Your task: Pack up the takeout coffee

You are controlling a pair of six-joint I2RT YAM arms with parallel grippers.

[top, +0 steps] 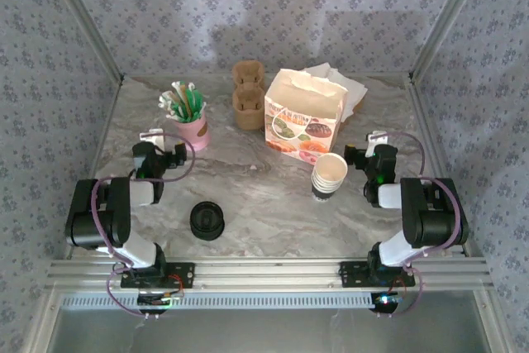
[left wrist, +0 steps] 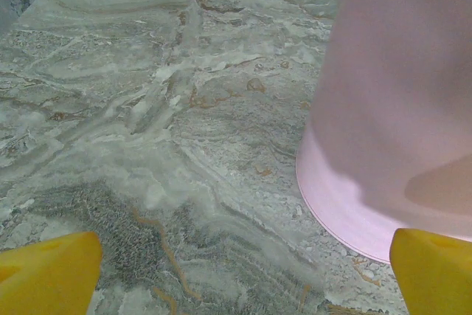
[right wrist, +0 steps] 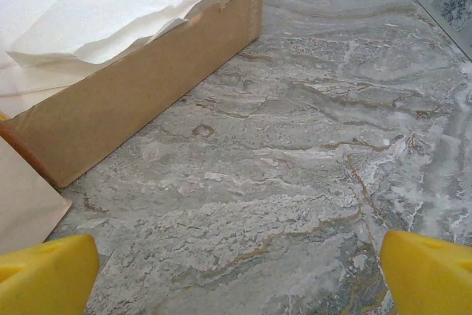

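Observation:
The takeout coffee is out of view. A stack of lidless pale paper cups (top: 329, 175) stands right of centre, and a squat stack of black lids (top: 207, 221) sits near the front left. My left gripper (top: 163, 155) (left wrist: 247, 278) is open just left of the pink holder (left wrist: 398, 108), with bare marble between its yellow fingertips (left wrist: 51, 274). Just right of the cup stack, my right gripper (top: 372, 156) (right wrist: 240, 274) is open over bare marble, its fingertips (right wrist: 428, 274) wide apart.
A printed paper bag (top: 304, 117) stands open behind the cups. Brown cup carriers (top: 247, 93) sit at the back. The pink holder (top: 193, 130) carries green and white sticks. A cardboard tray of white napkins (right wrist: 140, 101) lies ahead-left of the right gripper.

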